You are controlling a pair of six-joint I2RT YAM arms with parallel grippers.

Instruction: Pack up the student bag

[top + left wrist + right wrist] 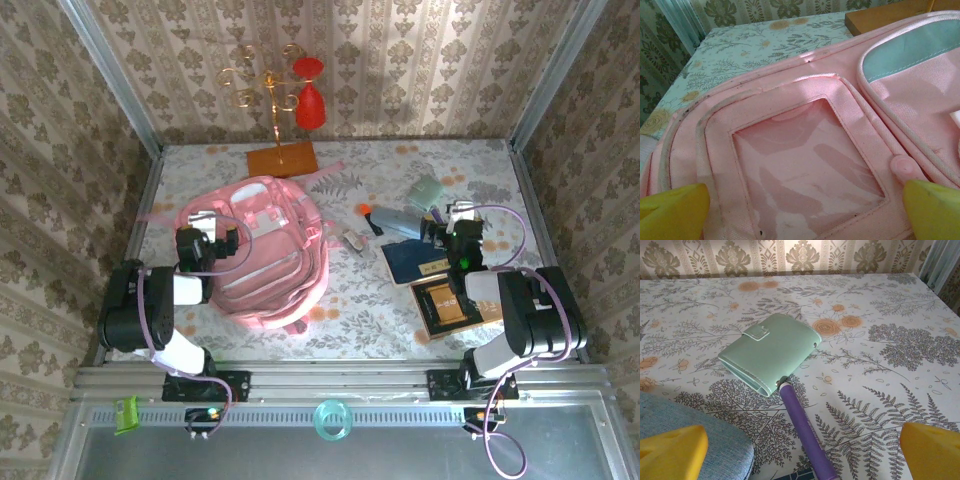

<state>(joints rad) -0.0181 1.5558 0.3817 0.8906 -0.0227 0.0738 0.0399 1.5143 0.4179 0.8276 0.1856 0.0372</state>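
your floral surface carries the student bag lying flat on its left half, close to the left edge. your left pincer hangs just over the bag's clear-window pocket, fingers spread wide, gripping nothing. your right pincer hovers over the right half, equally wide and empty, facing a mint wallet with a purple pen tipped right at the wallet's near corner.

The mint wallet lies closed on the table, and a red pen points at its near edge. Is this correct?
Not quite. The pen is purple, not red; the right wrist view shows it. The rest holds: the mint wallet lies closed on the table, and the pen points at its near edge.
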